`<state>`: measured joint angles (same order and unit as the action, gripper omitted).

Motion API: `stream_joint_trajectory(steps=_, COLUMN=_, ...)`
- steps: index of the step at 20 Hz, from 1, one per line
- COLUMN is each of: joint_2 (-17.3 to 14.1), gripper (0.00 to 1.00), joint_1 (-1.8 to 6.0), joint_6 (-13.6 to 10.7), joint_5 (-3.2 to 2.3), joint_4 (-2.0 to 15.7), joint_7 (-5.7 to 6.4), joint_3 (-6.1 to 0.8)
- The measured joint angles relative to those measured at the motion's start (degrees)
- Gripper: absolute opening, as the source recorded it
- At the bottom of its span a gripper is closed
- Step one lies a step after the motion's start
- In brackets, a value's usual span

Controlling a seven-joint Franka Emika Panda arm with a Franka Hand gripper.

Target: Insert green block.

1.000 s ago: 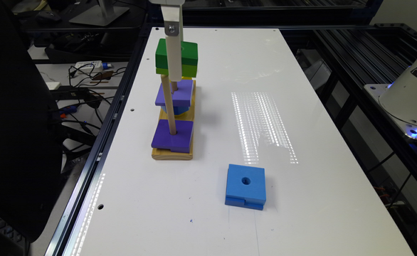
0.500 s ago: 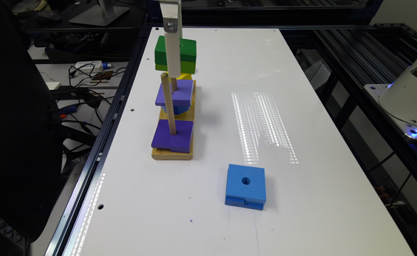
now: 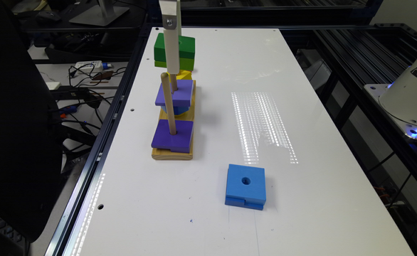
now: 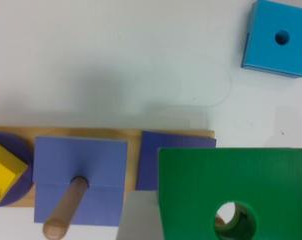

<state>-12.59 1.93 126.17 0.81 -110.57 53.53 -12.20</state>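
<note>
The claw hangs above the near end of the wooden peg board with the green block up in the air against it, but I cannot tell how tightly the claw is closed. In the wrist view the green block sits over a purple block, and a bit of peg shows through its round hole. The blue block lies alone on the white desk, well apart from the board.

Long white pincer finger, flat (one silver screw near top)
</note>
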Motion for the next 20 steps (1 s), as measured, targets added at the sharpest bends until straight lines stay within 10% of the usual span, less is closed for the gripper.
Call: stream_joint_trajectory(steps=20, joint_2=0.0, gripper=0.0, joint_1=0.04, joint_6=0.6, joint_5=0.01, joint_4=0.05, joint_7=0.15, joint_3=-1.0)
